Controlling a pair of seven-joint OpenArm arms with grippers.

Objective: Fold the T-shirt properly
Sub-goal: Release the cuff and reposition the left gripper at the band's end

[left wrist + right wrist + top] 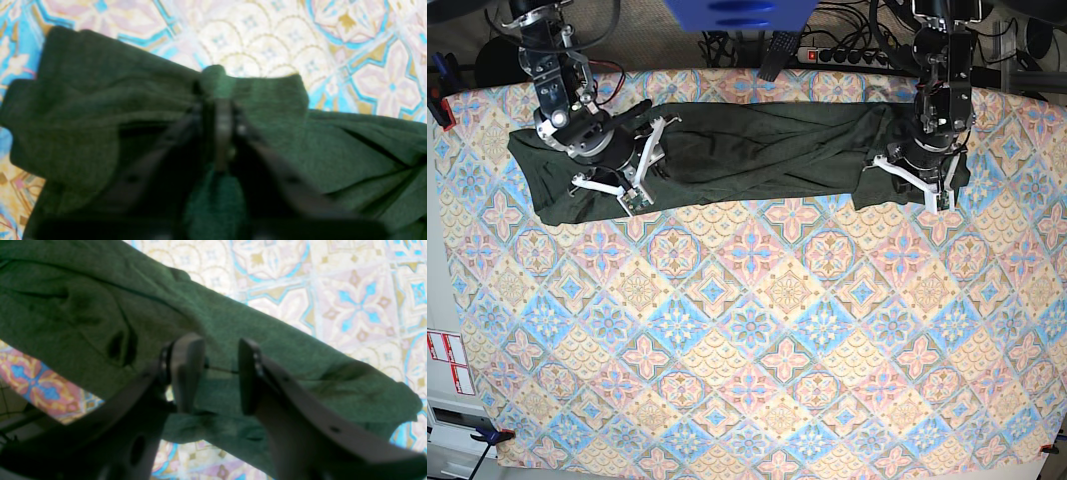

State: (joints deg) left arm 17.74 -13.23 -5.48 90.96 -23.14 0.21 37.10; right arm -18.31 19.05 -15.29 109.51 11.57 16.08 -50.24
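one dark olive heathered knit t-shirt (757,150) lies bunched lengthwise on patterned tile-print tablecloth (747,330), left gripper (218,85) pinching its fabric, right gripper (220,373) jaws apart.

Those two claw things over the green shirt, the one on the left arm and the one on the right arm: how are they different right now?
The left tool is pinched shut on a bunched ridge of the T-shirt; the right tool stands open, holding nothing, with cloth showing in the gap. In the base view the left tool sits at the shirt's right end near its front edge; the right tool is at the opposite end. Both are over the shirt on the patterned tablecloth.
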